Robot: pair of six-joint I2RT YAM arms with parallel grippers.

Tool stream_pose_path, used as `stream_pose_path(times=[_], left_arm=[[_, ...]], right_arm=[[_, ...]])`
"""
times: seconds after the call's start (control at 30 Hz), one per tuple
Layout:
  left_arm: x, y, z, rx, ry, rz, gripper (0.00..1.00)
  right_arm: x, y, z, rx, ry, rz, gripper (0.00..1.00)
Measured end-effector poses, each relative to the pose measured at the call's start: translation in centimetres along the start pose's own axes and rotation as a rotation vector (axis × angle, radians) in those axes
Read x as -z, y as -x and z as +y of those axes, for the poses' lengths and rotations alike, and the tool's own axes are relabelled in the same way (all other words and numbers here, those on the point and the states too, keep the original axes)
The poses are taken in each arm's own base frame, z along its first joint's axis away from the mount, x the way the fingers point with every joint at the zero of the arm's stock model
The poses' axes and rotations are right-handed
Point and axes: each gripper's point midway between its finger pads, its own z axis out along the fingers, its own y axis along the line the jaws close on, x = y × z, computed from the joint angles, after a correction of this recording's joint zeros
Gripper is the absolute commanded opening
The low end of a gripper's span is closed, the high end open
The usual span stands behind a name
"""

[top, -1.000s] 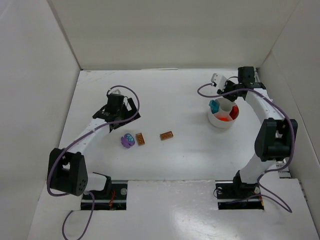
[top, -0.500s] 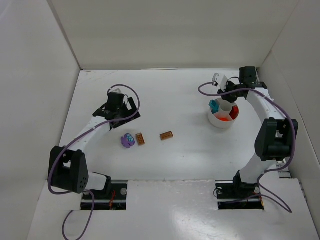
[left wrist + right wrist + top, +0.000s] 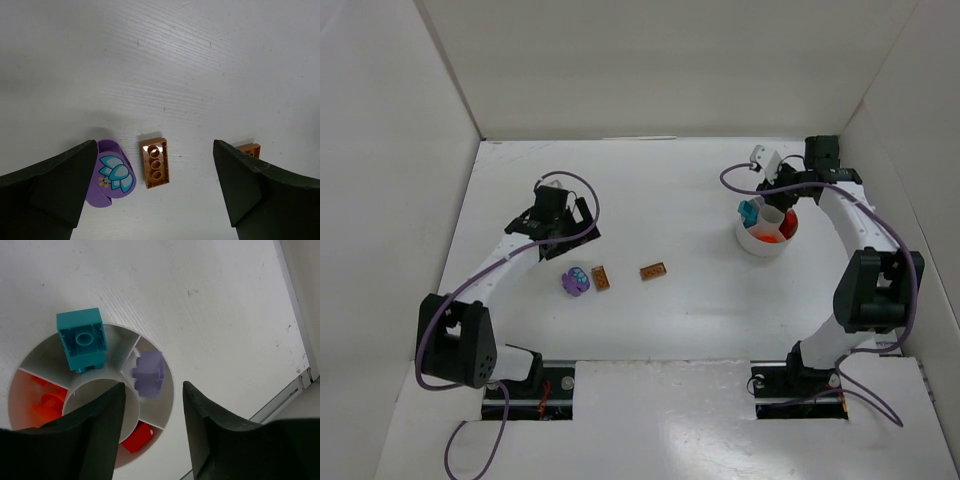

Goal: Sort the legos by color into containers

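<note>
Since the right gripper (image 3: 152, 390) edged back, purple sits in the bowl (image 3: 159, 360)

Fingers spread, empty, above a blurred purple piece (image 3: 148, 374), one compartment from the teal brick (image 3: 81, 338). Far left of the bowl, the left gripper (image 3: 154, 146) stays spread over a brown brick (image 3: 154, 162).

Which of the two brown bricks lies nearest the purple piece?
The left brown brick, right beside the purple piece; the other brown brick lies apart, farther right.

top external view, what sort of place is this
Probably a robot lab test cell: bare white walls box in a white table, a left arm and right arm sit bolted at its near edge, beside lego pieces and a divided bowl.
</note>
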Motion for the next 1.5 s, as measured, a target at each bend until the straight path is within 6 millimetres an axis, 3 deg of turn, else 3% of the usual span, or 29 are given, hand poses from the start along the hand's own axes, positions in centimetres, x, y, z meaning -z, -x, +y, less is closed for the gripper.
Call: stream_pose_path(times=[0.43, 0.53, 0.57, 0.6, 0.73, 0.87, 0.9, 1.03, 1.1, 1.33, 1.5], left_arm=[[1.8, 0.0, 0.2, 0.021, -0.003, -0.022, 1.00], [2.1, -0.4, 0.7, 0.051, 0.021, -0.019, 1.00], [2.1, -0.6, 1.0, 0.063, 0.034, -0.015, 1.00], [2.1, -0.9, 1.4, 0.075, 0.049, -0.006, 1.00], [2.0, -2.8, 3.1, 0.140, 0.132, 0.038, 1.00], [2.1, -4.9, 5.1, 0.232, 0.215, 0.068, 1.00], [2.2, -5.4, 5.6, 0.260, 0.231, 0.070, 0.93], [2.8, -7.2, 7.1, 0.393, 0.262, 0.042, 0.80], [3.1, -7.9, 7.7, 0.465, 0.265, 0.017, 0.79], [2.9, -7.6, 9.1, 0.646, 0.280, -0.093, 0.71], [1.2, -7.2, 9.8, 0.671, 0.333, -0.112, 0.64]], right_arm=[[1.0, 0.7, 0.5, -0.016, -0.013, -0.025, 0.66], [2.2, 1.7, 0.1, -0.016, -0.050, -0.055, 0.80], [2.7, 2.1, 0.0, -0.013, -0.065, -0.068, 0.97], [3.2, 2.5, -0.1, -0.015, -0.077, -0.081, 1.00], [4.8, 3.9, -0.4, -0.011, -0.131, -0.125, 1.00], [5.1, 3.9, -0.3, -0.030, -0.148, -0.134, 1.00], [5.0, 3.8, -0.2, -0.036, -0.149, -0.134, 1.00], [4.8, 3.6, 0.0, -0.056, -0.149, -0.131, 1.00], [4.8, 3.6, -0.1, -0.060, -0.150, -0.134, 1.00], [4.7, 3.8, 0.2, -0.071, -0.137, -0.147, 1.00], [4.1, 3.5, 0.3, -0.081, -0.121, -0.141, 1.00]])
